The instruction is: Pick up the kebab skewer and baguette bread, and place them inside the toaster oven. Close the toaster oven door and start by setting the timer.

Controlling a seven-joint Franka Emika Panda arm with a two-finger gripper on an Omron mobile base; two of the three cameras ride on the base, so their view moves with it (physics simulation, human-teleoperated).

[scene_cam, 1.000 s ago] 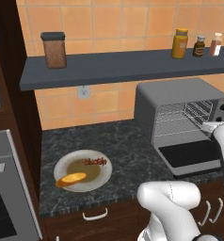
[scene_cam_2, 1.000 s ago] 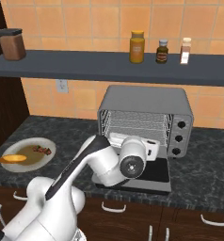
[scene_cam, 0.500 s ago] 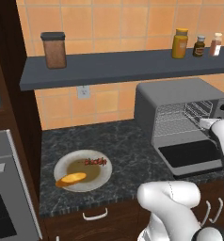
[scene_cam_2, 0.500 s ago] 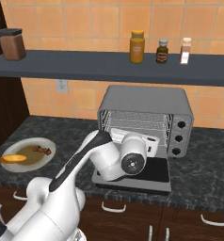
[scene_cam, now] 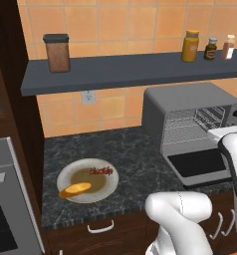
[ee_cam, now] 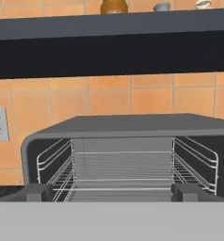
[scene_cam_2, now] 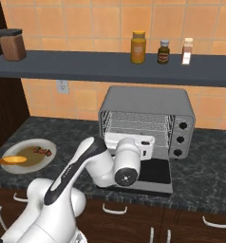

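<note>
The toaster oven (scene_cam_2: pixel 145 102) stands on the counter with its door (scene_cam_2: pixel 155 172) folded down flat and the wire rack (ee_cam: pixel 121 172) bare. My gripper (ee_cam: pixel 112 193) is open and holds nothing. It hovers over the lowered door, level with the oven mouth and pointing into it, a fingertip (ee_cam: pixel 36 192) near each side of the opening. Far to the left, a round plate (scene_cam: pixel 110 188) holds the golden baguette bread (scene_cam: pixel 74 189) and the dark red kebab skewer (scene_cam: pixel 101 171), lying side by side. The plate (scene_cam_2: pixel 48 159), baguette bread (scene_cam_2: pixel 13 160) and kebab skewer (scene_cam_2: pixel 41 152) also show in the right base view.
Three knobs (scene_cam_2: pixel 181 139) run down the oven's right side. A dark shelf (scene_cam: pixel 130 72) above the counter carries a brown canister (scene_cam: pixel 57 52) and three small jars (scene_cam: pixel 209 47). A steel wall oven (scene_cam: pixel 6 199) borders the counter on the left. Bare dark counter (scene_cam: pixel 135 164) lies between plate and oven.
The hand has shifted slightly left and turned a little before the oven mouth. Plate, food and oven door have not moved.
</note>
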